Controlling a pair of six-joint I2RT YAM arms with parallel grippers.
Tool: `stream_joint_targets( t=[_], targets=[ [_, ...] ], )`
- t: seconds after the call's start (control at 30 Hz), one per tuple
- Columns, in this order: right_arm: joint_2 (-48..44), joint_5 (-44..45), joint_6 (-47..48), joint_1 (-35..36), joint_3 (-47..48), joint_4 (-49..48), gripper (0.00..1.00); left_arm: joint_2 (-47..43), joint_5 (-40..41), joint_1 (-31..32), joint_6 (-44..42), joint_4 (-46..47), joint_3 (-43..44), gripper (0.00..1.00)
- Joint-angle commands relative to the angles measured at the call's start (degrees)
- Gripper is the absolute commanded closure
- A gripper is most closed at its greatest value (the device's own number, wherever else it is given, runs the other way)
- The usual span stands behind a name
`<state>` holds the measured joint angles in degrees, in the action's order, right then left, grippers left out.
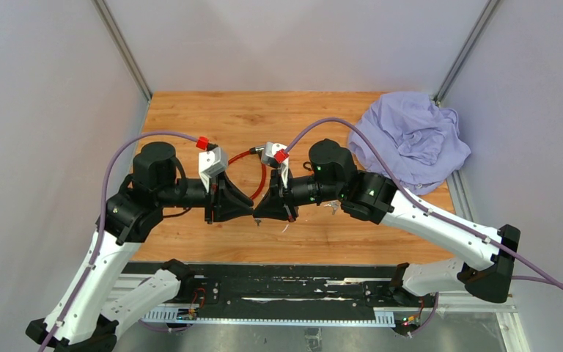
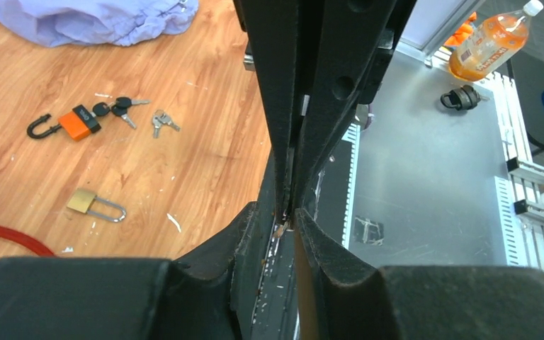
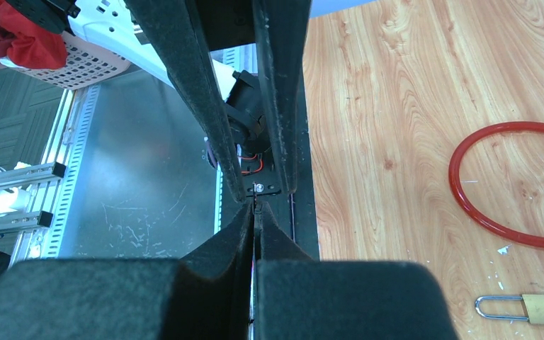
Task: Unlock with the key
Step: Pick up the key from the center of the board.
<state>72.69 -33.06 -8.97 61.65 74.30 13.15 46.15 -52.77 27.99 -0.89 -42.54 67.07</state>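
The wooden table (image 1: 212,117) carries a crumpled purple cloth (image 1: 410,139) at its far right corner. The two arms meet tip to tip above the near middle of the table.

The right fingers (image 3: 244,230) are clenched tight, one pad against the other. Something thin shows between them. The left fingers (image 2: 310,232) stand only a narrow gap apart, just in front of the right ones. They are part open and do not grasp anything.

A thin red ring of cable (image 3: 455,173) lies on the table just beyond the meeting point. Further right lies an orange padlock (image 2: 79,122) with a bunch of black-headed keys (image 2: 117,106) beside it. A small brass padlock (image 2: 83,201) with a steel shackle lies flat near the ring, on its right. A few loose silver keys (image 2: 161,120) lie on the near side of the orange padlock.

In my judgement the step in hand is to pass or re-grip a key between the two arms, and no lock is held yet. The next move calls for one firm hold on the key head with the blade free. The other arm must then steady a padlock so that the blade lines up with the keyhole.
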Motion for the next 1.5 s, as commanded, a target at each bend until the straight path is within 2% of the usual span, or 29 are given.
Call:
stream_joint_targets(
  t=[0.0,0.1,0.3,0.4,0.77,1.13,1.2,1.3,1.47],
  targets=[
    [0.22,-0.95,0.27,0.93,2.22,-0.58,1.00,-0.45,1.13,0.23,0.16,-0.07,-0.76,0.69],
    [0.43,-1.01,0.27,0.93,2.42,-0.50,0.99,-0.28,1.66,0.24,0.49,0.40,-0.21,0.71],
    [0.78,-0.98,0.36,1.02,2.75,-0.34,0.99,-0.42,1.07,0.23,2.83,2.53,-0.40,0.88],
    [0.71,-0.97,0.36,1.02,2.78,-0.29,0.99,-0.75,0.03,0.23,2.81,2.89,-0.45,1.00],
    [-0.11,-0.01,0.32,1.02,2.15,-1.05,0.99,0.37,-1.14,0.24,-4.95,-4.77,1.18,1.00],
    [-0.92,0.59,0.27,1.02,1.03,-1.72,0.99,1.60,-2.67,0.23,-8.07,-6.29,2.15,1.00],
    [-0.95,0.55,0.19,1.02,1.09,-1.72,0.94,1.59,-3.38,0.23,-10.08,-7.01,2.52,1.00],
    [-1.19,-0.47,0.03,1.02,0.86,-2.09,0.78,1.89,-4.45,0.23,-15.23,-9.88,3.38,1.00],
    [-2.98,-0.36,-1.09,0.90,0.35,-2.86,0.59,2.94,-5.78,0.23,-27.82,-16.54,6.35,1.00]
  ],
)
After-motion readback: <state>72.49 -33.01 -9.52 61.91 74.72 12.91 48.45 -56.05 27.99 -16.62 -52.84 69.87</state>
